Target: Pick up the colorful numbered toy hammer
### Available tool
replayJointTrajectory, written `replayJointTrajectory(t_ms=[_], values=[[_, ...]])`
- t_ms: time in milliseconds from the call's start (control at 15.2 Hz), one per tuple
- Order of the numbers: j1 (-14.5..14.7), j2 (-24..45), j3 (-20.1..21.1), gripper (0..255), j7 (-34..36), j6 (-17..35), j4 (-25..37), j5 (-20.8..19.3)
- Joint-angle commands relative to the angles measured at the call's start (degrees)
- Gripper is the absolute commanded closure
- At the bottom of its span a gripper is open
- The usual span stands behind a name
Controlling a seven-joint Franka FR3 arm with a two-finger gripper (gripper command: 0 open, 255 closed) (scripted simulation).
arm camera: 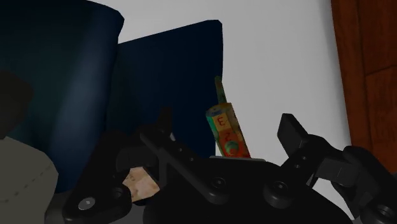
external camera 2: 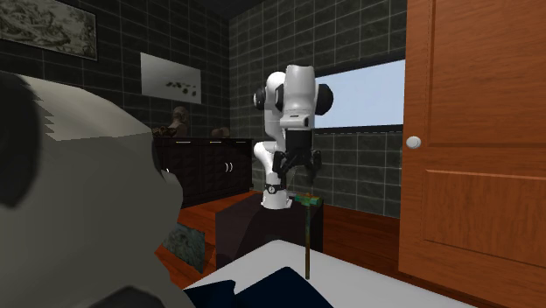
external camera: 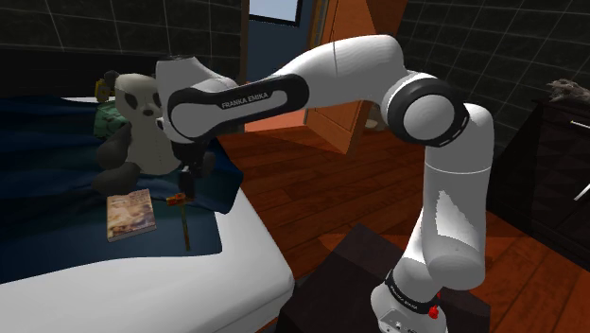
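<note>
toy hammer (arm camera: 226, 130) below the parted jaws, its lower end hidden.

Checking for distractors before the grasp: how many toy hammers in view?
1. The toy hammer is on the bed beside the book, its head below the open end effector's fingers. Others could hide behind the panda plush.
</note>
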Motion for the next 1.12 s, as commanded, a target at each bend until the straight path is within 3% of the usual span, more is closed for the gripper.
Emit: replayJointTrajectory(t_ms=[0, 462, 528, 1056], values=[[0.1, 1.0, 0.0, 0, -0.1, 1.2, -0.2, -0.2], [0.2, 2.4, -0.2, 0, 0.2, 4.9, -2.5, -0.6], [0.1, 2.4, -0.2, 255, 0.2, 4.9, -2.5, -0.6], [0.1, 2.4, -0.2, 255, 0.2, 4.9, -2.5, -0.6]])
